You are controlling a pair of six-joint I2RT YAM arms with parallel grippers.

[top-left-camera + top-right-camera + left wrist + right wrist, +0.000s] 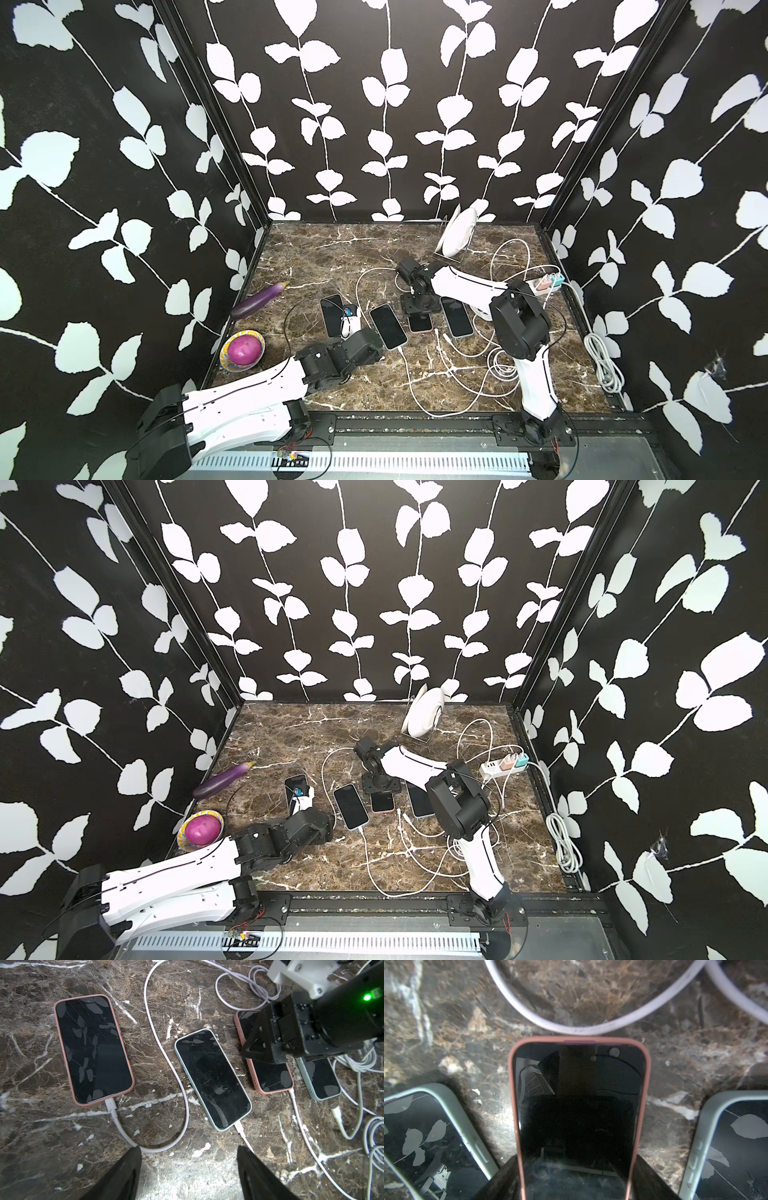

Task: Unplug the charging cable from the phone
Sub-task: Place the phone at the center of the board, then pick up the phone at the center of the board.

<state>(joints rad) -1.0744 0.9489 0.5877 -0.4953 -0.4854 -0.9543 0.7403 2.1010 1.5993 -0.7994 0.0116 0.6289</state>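
In both top views four phones lie face up in a row near the middle of the table (332, 249): first (331, 314), second (387, 327), third (420, 325) and fourth (456, 318), counted from the left arm's side. With the robot's edge as 6 o'clock, one eggplant (259, 300) lies at 9, one bowl (227, 357) holding one purple ball (245, 349) at 8, one plate (459, 230) stands on edge at 1, one power strip (544, 284) sits at 3, and white cables loop from 3 to 5. The left wrist view shows two pink cases and two green, alternating. Two cables are plugged in: one (118, 1122) to the first phone, one (242, 1132) to the second; a third lies loose by the third phone's near corner. A fourth plug (336, 1111) lies loose just beside the fourth phone. The left gripper (189, 1153) is spread and empty, low over the table between the two plugged cables, one fingertip (135, 1159) near the first. The right gripper (264, 1055) covers the third phone's far end. In the right wrist view its jaws stand wide astride that pink phone; whether they press its sides I cannot tell.
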